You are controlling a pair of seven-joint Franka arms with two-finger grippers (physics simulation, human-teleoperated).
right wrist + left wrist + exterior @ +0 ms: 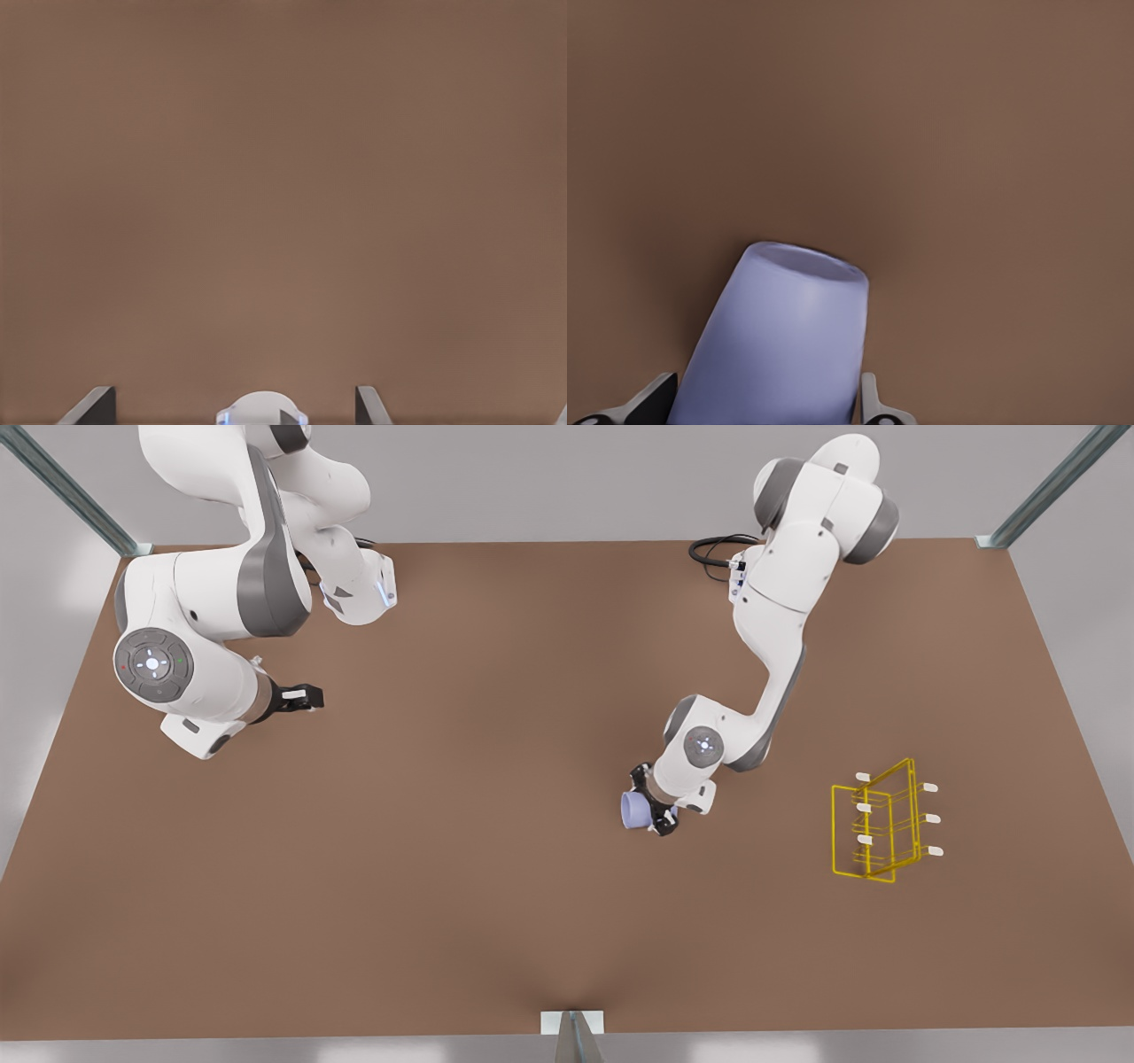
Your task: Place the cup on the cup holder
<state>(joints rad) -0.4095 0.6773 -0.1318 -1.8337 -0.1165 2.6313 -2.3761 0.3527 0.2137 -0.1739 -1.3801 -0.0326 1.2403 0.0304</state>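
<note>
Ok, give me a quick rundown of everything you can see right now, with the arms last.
cup: one, lavender-blue, held tilted in the left gripper near the table's middle, toward the front view's right; seen close up between the fingers in the left wrist view.
cup holder: one, yellow wire frame with white-tipped pegs, standing on the table at the front view's right, apart from the cup.
table: one, brown, under everything.
corner posts: grey metal, at the table's far corners.
left gripper: one, black fingers, shut on the cup, on the arm at the front view's right.
right gripper: one, fingers open over bare table, waiting at the front view's left.
</note>
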